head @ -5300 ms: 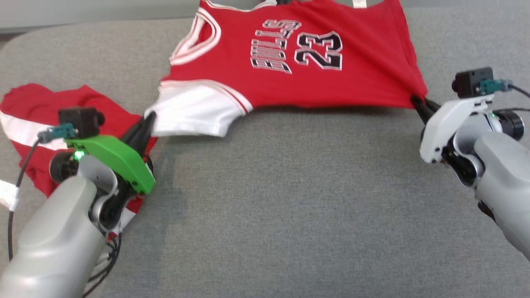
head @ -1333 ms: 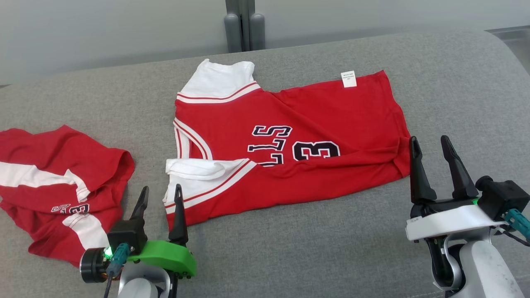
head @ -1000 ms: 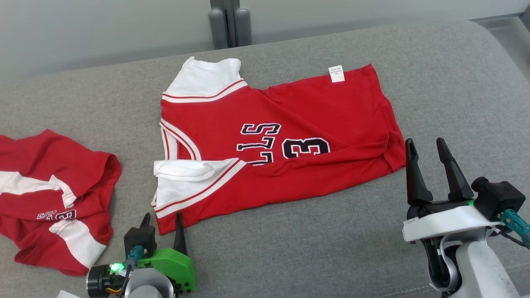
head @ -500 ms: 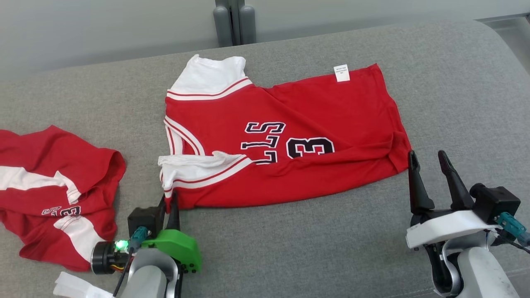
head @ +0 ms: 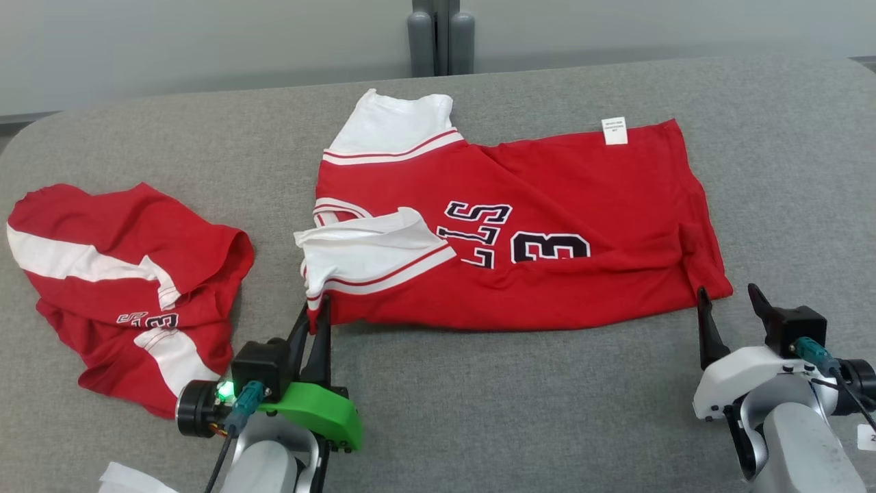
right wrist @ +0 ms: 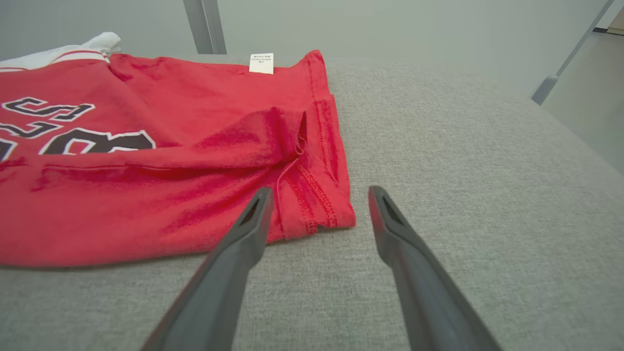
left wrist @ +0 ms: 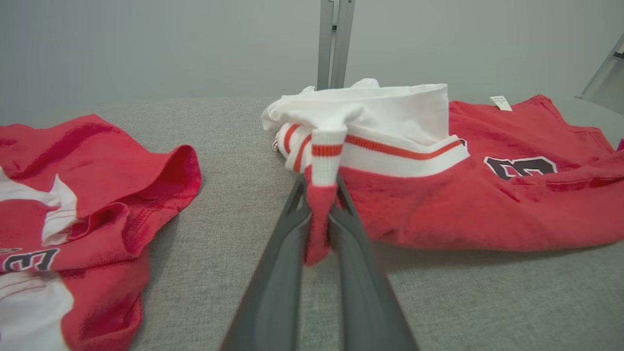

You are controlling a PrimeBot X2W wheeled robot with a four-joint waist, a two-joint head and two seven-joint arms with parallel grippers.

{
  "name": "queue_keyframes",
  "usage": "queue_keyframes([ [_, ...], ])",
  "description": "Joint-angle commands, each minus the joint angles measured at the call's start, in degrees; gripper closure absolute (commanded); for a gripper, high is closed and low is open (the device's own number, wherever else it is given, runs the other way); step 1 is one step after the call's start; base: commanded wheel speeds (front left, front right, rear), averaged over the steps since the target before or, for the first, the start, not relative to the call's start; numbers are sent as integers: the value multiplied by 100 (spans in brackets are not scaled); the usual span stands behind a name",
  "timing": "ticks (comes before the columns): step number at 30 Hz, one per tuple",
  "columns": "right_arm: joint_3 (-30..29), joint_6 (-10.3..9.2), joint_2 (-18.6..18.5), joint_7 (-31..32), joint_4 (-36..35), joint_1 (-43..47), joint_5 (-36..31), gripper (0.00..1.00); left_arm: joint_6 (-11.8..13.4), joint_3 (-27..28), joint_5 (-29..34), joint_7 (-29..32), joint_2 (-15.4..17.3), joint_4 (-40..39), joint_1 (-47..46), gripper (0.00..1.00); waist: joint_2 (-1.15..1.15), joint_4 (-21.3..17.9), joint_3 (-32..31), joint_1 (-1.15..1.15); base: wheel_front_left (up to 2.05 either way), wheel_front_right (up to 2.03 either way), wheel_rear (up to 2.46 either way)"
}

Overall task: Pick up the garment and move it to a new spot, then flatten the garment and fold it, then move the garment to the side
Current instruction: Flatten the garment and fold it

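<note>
Left gripper (left wrist: 320,190) fingers pinched tight on jersey (head: 561,185) corner, cloth bunched just past tips. Right gripper (right wrist: 320,195) fingers wide apart, other corner right in front. Slide it in, pinch, then lift both together, slow, no tugging.

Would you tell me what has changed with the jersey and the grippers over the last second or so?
The left gripper, open beside the jersey a second ago, has shut on its near shoulder corner and lifted it, so the white sleeve now bunches toward the lettering. The right gripper stays open by the hem corner; the second red garment still lies heaped at the left.
</note>
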Motion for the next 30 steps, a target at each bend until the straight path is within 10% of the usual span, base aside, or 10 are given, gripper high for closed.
queue_keyframes([
  [1,-41,0,45,-16,109,-148,-172,0,-36,-81,-20,1,23,-48,50,100,0,112,84,0,0,0,0],
  [23,-1666,-3,158,-3,1867,-1204,-1227,0,-76,-305,26,1,23,-16,-144,100,0,238,341,0,0,0,0],
  [25,-1586,-3,188,-1,2026,-1257,-1160,100,-70,-286,32,1,23,4,-147,100,0,219,340,0,0,0,0],
  [30,-1483,-5,186,-1,2247,-1346,-698,100,-73,-224,48,1,23,149,-135,100,0,160,285,0,0,0,0],
])
